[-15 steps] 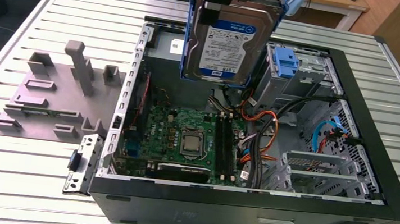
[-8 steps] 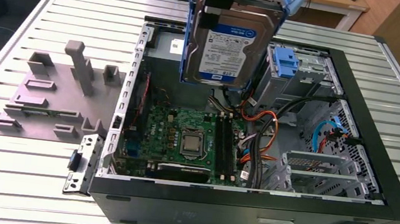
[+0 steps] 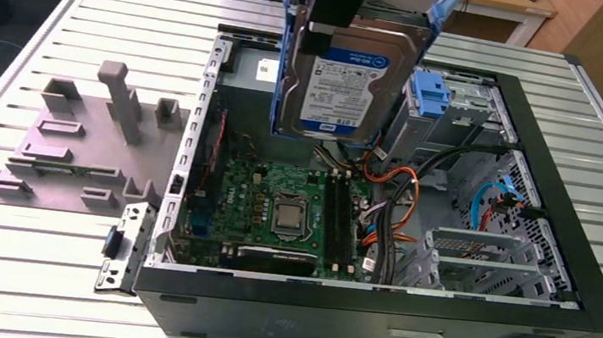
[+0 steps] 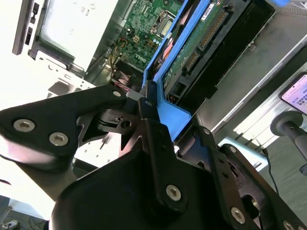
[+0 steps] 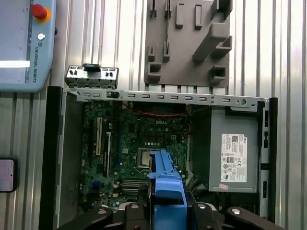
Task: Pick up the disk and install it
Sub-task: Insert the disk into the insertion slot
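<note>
The disk [image 3: 346,80] hangs upright above the open computer case [image 3: 553,206], its blue-and-white label facing the exterior camera and its blue carrier framing the edges. My gripper [image 3: 337,7] holds it from above, shut on the carrier's handle end. In the second wrist view the black fingers [image 4: 144,103] clamp the blue handle [image 4: 170,117], and the disk's green circuit side [image 4: 201,40] stretches away toward the case. In the first wrist view the blue carrier [image 5: 165,179] stands out between the fingers over the motherboard [image 5: 139,143].
A grey slotted holder [image 3: 77,143] lies on the ribbed table at the exterior view's left. Inside the case are the motherboard [image 3: 274,208], orange and black cables [image 3: 397,184], a blue drive bay [image 3: 429,94] and a power supply [image 5: 235,155]. A pendant [image 5: 24,43] lies beside the case.
</note>
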### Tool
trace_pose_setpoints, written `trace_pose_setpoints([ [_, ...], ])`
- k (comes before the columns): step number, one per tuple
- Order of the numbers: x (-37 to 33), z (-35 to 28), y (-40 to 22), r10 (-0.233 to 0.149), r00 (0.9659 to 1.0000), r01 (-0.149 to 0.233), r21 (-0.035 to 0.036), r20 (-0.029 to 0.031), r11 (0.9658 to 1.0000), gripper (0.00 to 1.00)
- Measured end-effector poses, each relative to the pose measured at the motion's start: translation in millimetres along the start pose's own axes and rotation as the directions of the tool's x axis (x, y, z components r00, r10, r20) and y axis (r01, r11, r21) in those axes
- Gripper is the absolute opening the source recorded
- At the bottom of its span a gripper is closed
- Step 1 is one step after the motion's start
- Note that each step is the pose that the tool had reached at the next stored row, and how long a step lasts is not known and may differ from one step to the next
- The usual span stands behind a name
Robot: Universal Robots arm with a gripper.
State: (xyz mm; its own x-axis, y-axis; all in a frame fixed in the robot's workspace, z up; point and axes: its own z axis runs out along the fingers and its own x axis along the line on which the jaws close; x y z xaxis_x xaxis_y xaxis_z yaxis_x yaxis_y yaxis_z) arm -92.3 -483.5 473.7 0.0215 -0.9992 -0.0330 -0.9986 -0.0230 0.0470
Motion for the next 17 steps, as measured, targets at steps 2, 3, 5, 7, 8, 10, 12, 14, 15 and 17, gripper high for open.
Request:
trace_pose_setpoints([
  [2,0.8,-0.2,-3.7,0.0,1.0,0.0,-0.0001,-0.0001,1.0,0.37],
  [3,1.0,-0.3,-6.6,0.0,1.0,0.0,0.0,-0.0001,1.0,0.37],
  [5,1.3,-0.6,-13.8,0.0,1.0,0.0,-0.0003,-0.0001,1.0,0.37],
  [7,1.6,-1.0,-20.2,0.0,1.0,0.0,-0.0005,-0.0001,1.0,0.37],
  [8,1.8,-1.1,-22.5,0.0,1.0,0.0,-0.0005,-0.0002,1.0,0.37],
  [10,2.5,-1.2,-24.7,0.0,1.0,0.0,-0.0005,-0.0002,1.0,0.37],
  [12,3.8,-1.3,-25.4,0.0,1.0,0.0,-0.0004,-0.0002,1.0,0.37],
  [14,5.5,-1.3,-25.6,0.0,1.0,0.0,-0.0005,-0.0005,1.0,0.37],
  [15,6.8,-1.4,-25.6,0.0,1.0,0.0,-0.0005,-0.0005,1.0,0.37],
  [17,10.3,-1.4,-25.5,0.0,1.0,0.0,-0.0004,-0.0005,1.0,0.37],
])
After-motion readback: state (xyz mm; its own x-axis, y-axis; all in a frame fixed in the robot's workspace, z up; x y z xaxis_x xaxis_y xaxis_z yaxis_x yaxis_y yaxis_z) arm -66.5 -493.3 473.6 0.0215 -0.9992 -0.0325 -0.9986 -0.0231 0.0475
